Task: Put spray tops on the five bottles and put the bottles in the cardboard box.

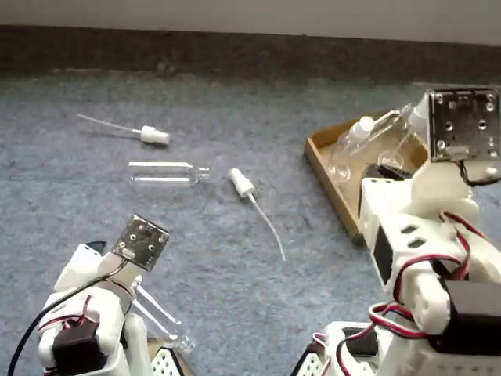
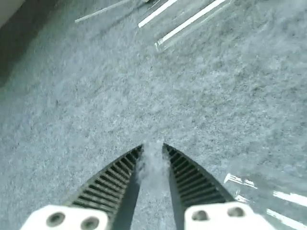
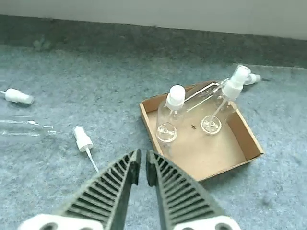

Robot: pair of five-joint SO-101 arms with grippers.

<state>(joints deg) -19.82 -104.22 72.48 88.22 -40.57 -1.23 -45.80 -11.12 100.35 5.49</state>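
Two robot arms stand over a grey table (image 1: 235,298), with the job part done. The box (image 1: 322,166) sits at the right of the overhead frame, just ahead of the right arm (image 1: 438,235). It holds capped bottles (image 3: 170,117), two of them standing upright, white tops uppermost. These two are plain to see, and a further white top (image 3: 253,78) shows at the far corner, though its bottle cannot be made out. An uncapped bottle (image 1: 166,173) lies flat at centre left of the overhead frame, neck pointing right. One spray top (image 1: 155,135) lies just above it in the frame, its thin tube running up and left. A second spray top (image 1: 243,184) lies just right of the bottle's neck, apart from it, with its tube trailing down and right. Another uncapped bottle (image 1: 160,313) lies at lower left, right beside the left arm (image 1: 102,298). The left gripper (image 2: 152,147) hangs close over bare table, jaws parted by a narrow gap and holding nothing, with that bottle just off to one side. The right gripper (image 3: 143,160) is held above the table and points toward the near edge of the box, its jaws all but closed and empty.
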